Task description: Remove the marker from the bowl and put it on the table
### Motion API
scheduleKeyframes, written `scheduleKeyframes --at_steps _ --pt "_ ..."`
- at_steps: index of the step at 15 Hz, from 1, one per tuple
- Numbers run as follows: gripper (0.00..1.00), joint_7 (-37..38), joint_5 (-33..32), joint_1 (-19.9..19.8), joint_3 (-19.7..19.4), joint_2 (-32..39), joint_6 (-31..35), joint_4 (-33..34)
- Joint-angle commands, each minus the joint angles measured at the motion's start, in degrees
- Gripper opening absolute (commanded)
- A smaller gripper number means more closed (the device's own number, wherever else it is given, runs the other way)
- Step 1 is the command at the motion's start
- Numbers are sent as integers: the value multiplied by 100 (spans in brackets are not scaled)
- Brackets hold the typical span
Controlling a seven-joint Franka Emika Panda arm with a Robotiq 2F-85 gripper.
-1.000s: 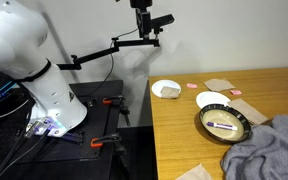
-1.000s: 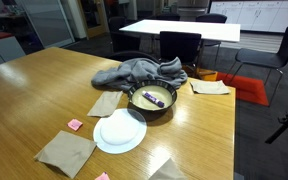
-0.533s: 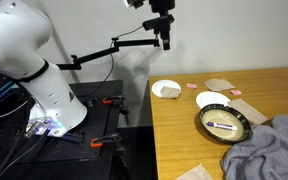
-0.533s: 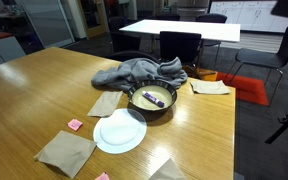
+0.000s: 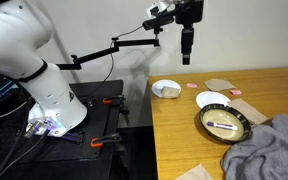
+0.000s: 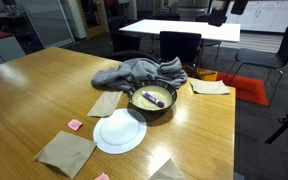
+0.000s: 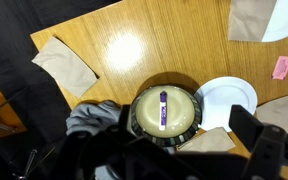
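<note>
The bowl (image 5: 224, 123) with a dark rim and cream inside stands on the wooden table (image 5: 184, 130). It shows in both exterior views (image 6: 152, 102) and in the wrist view (image 7: 164, 110). The purple marker (image 7: 163, 108) with a whitish end lies flat inside it and is visible in both exterior views (image 5: 222, 126) (image 6: 153, 98). My gripper (image 5: 187, 50) hangs high above the table, well clear of the bowl. In the wrist view its dark fingers (image 7: 184, 135) stand wide apart and empty, looking down on the bowl.
A flat white disc (image 7: 227, 102) lies next to the bowl. A grey cloth (image 6: 134, 71) is bunched against the bowl's other side. A second flat white disc (image 5: 165, 89), brown napkins (image 7: 66, 62) and pink notes (image 7: 283, 66) lie around. A black stand with red clamps (image 5: 104, 140) is beside the table.
The arm has swung from beside the table to above it and come lower. Bowl and marker have not moved.
</note>
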Motion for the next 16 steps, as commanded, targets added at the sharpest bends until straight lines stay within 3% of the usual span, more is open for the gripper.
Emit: scheduleKeyframes --at_steps 1,5,12,16 --pt "100 115 -219 -10 -269 815 83 558" --pt "100 153 -300 87 -618 1502 367 834" --pt "100 -69 -294 274 -1181 2498 1643 1089" --pt "100 -120 -199 440 -1450 2947 1951 1346"
